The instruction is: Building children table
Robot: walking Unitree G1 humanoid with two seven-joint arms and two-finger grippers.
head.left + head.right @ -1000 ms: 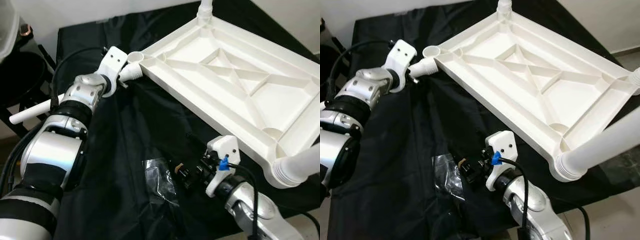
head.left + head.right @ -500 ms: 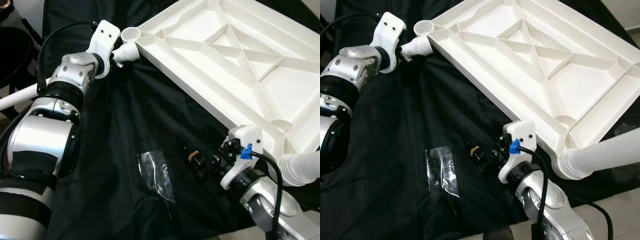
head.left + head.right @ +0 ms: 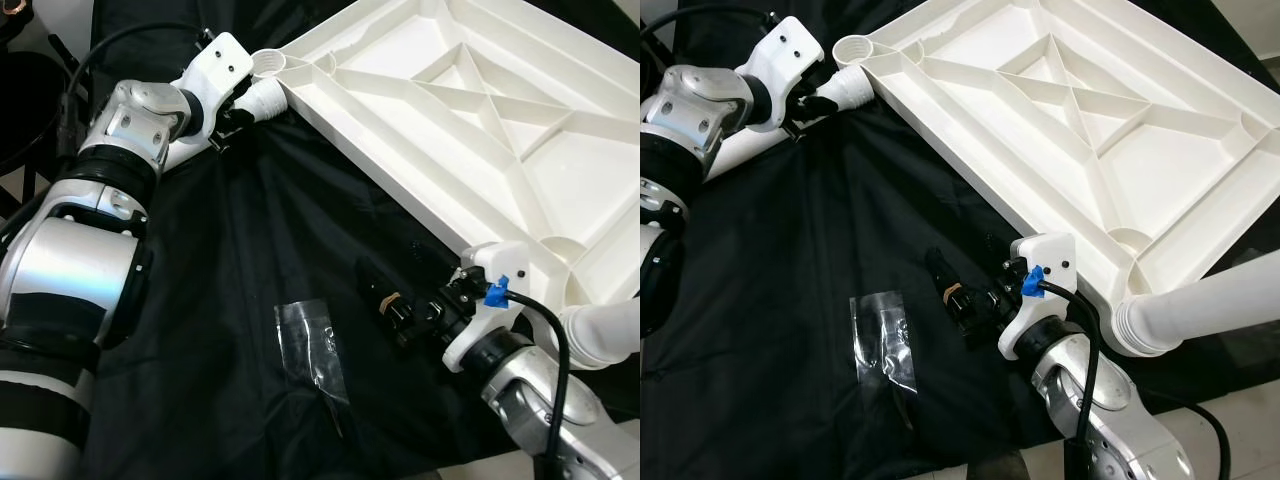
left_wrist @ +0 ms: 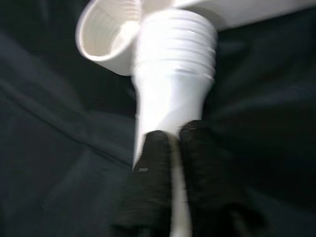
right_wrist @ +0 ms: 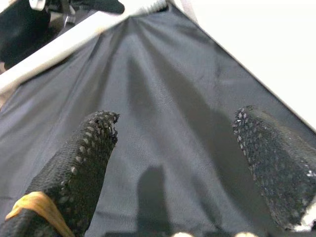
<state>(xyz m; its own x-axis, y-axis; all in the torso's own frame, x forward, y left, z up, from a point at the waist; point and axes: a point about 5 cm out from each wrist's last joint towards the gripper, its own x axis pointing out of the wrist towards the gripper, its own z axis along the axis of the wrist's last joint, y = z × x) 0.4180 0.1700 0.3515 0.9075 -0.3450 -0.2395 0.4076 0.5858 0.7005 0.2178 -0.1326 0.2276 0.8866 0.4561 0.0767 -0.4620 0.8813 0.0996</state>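
A white plastic table top (image 3: 470, 110) lies upside down on a black cloth. My left gripper (image 3: 232, 115) is nearly shut above a white table leg (image 3: 848, 92) just behind its ribbed, threaded end. That end sits beside the open corner socket (image 4: 106, 29) at the table top's far left corner. In the left wrist view the leg (image 4: 173, 74) runs out from beneath my two black fingers. My right gripper (image 3: 965, 265) hovers open over the cloth by the table top's near edge, nothing between its fingers (image 5: 94, 148).
A second white leg (image 3: 1200, 305) stands screwed into the near right corner. A clear plastic bag (image 3: 310, 340) of small parts lies on the cloth in front of me. The cloth's edge and pale floor (image 3: 1240, 440) show at the lower right.
The camera has tipped down and shifted. My left wrist has turned, the leg's threaded end staying about as far from the corner socket. The right gripper has stayed open by the near edge.
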